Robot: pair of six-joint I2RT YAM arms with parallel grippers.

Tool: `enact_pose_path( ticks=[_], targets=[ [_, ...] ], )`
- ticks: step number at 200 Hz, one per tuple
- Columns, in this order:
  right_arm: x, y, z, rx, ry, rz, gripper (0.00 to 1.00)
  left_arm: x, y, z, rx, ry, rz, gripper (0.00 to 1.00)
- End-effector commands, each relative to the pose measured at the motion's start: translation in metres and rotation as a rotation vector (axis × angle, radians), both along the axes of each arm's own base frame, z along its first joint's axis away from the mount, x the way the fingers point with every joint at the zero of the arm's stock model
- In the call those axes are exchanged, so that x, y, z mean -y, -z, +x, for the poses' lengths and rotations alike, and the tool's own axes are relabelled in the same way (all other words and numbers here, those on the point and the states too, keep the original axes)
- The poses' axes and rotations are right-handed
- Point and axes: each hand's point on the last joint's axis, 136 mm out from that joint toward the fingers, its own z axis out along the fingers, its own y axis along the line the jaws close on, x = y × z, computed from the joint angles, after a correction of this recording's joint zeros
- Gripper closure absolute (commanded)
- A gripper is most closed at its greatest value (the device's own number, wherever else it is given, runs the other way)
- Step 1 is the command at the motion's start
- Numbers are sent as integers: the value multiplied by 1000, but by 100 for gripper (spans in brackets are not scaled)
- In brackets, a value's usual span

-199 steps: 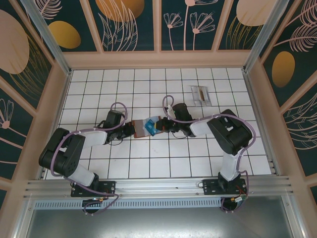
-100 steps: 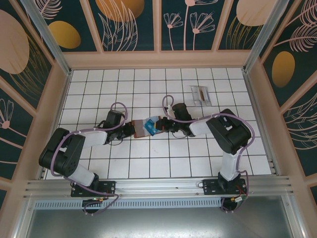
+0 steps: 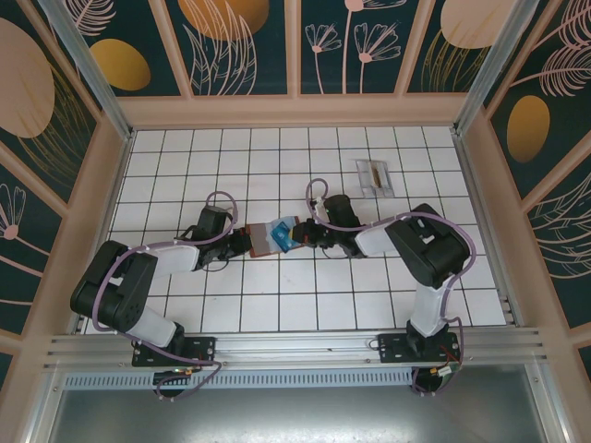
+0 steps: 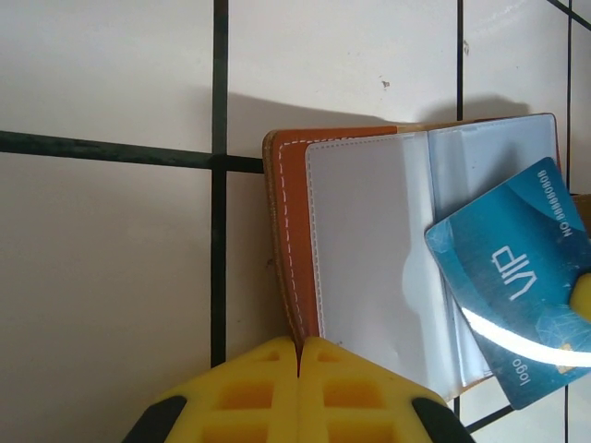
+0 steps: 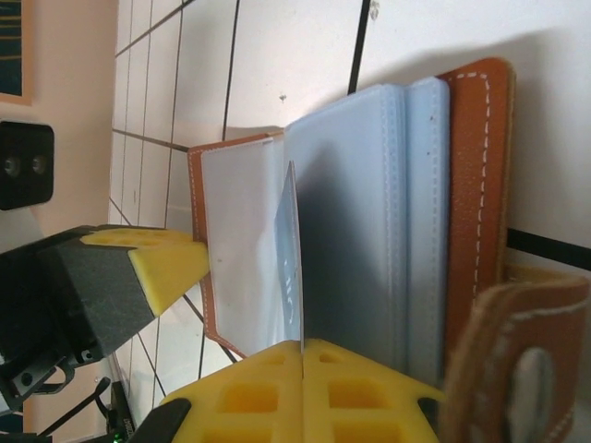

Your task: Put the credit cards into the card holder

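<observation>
The card holder (image 3: 266, 234) lies open on the tiles at the middle, brown leather with clear blue-grey sleeves. My left gripper (image 3: 244, 242) is shut on its left leather edge (image 4: 288, 231), the yellow fingertips (image 4: 277, 369) pinching the cover. My right gripper (image 3: 301, 238) comes from the right and is shut on a blue credit card (image 4: 517, 277). Edge-on in the right wrist view, that card (image 5: 294, 258) stands over the open sleeves (image 5: 369, 212) between my right gripper (image 5: 303, 347) pads. A clear plastic case with a thin brown thing in it lies at the back right.
The holder's strap with a snap (image 5: 526, 369) hangs at the right wrist view's lower right. The left gripper's yellow finger (image 5: 166, 263) presses the holder's left edge. Wooden walls ring the white tiled floor (image 3: 277, 157), with free tiles on all sides.
The right gripper has nudged the blue card slightly over the holder. The left gripper keeps its hold and has not moved.
</observation>
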Motion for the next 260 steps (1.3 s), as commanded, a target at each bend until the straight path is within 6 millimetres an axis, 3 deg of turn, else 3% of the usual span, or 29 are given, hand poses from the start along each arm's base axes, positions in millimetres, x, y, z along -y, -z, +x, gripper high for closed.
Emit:
enact_pose_path(
  ticks=[1, 49, 136, 203, 260],
  targets=[
    [-11, 1, -3, -17, -37, 22, 100, -2, 4, -4, -6, -2, 11, 100],
    [-19, 6, 0, -25, -49, 18, 100, -1, 4, -2, -9, 3, 12, 100],
    [-14, 10, 21, -17, 126, 44, 100, -4, 3, -5, -9, 3, 25, 100],
    [-23, 6, 11, -42, 214, 100, 100, 0, 8, -7, -25, 9, 3, 100],
    [-49, 3, 5, 8, 174, 110, 100, 10, 2, 0, -14, 24, -46, 100]
  ],
)
